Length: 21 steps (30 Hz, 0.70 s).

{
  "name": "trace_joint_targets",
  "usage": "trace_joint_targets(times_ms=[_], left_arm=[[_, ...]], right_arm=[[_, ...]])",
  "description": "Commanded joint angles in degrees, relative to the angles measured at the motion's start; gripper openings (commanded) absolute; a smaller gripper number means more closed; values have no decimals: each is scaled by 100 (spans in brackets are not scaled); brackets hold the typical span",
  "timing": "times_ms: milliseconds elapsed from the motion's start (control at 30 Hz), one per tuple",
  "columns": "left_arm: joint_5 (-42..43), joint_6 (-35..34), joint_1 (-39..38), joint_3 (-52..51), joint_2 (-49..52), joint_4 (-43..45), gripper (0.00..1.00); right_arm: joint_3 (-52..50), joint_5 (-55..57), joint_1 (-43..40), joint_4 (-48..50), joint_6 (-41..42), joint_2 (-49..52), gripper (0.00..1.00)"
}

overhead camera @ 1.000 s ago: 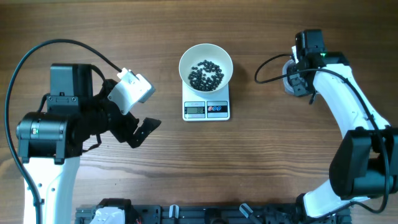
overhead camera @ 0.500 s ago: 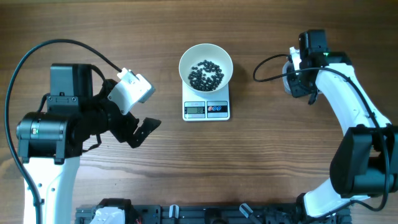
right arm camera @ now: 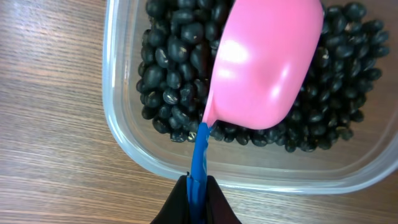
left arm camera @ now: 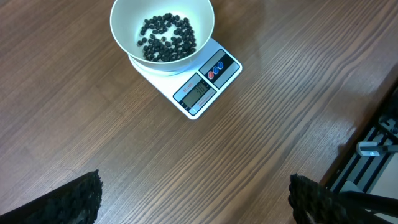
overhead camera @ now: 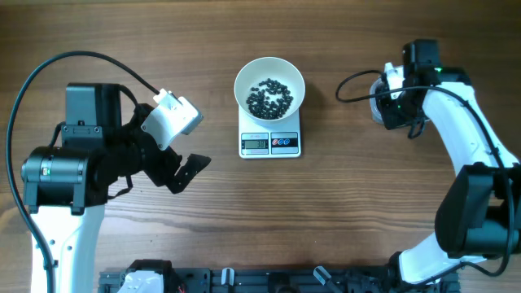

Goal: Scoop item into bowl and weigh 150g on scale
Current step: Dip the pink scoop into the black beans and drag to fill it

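Left arm: parked at the left side of the worktop [overhead camera: 342,203], well apart from the scale; the left claw [overhead camera: 186,172] stood spread wide with nothing in it.
Right arm: reached to the far right, bent over a clear plastic tub [right arm camera: 124,137]; the right claw [right arm camera: 199,199] was pinched tight on the blue handle [right arm camera: 199,152] of a pink scoop [right arm camera: 264,68].
Scoop: rounded back toward the wrist camera, over the heap inside the tub.
Tub: held a heap of black beans [right arm camera: 171,68].
White bowl [left arm camera: 124,25]: sat on the kitchen scale [left arm camera: 208,81] mid-worktop, a thin scatter of beans in its bottom.
Scale display: unreadable.
Worktop: brown wood grain.
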Motion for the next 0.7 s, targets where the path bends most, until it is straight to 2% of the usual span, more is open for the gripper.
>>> trace_joint_targets(times_ms=[0,233,667], left_arm=[[48,68,37,111,22,-4,100],[48,68,37,111,22,-4,100],[48,68,37,111,22,-4,100]], right_arm=[[-24,-1370,-216,-105,245,79,4],[-24,-2833,-804,-208,507,79,4],[-28,-3005,-1670,-527,1021,87,4]])
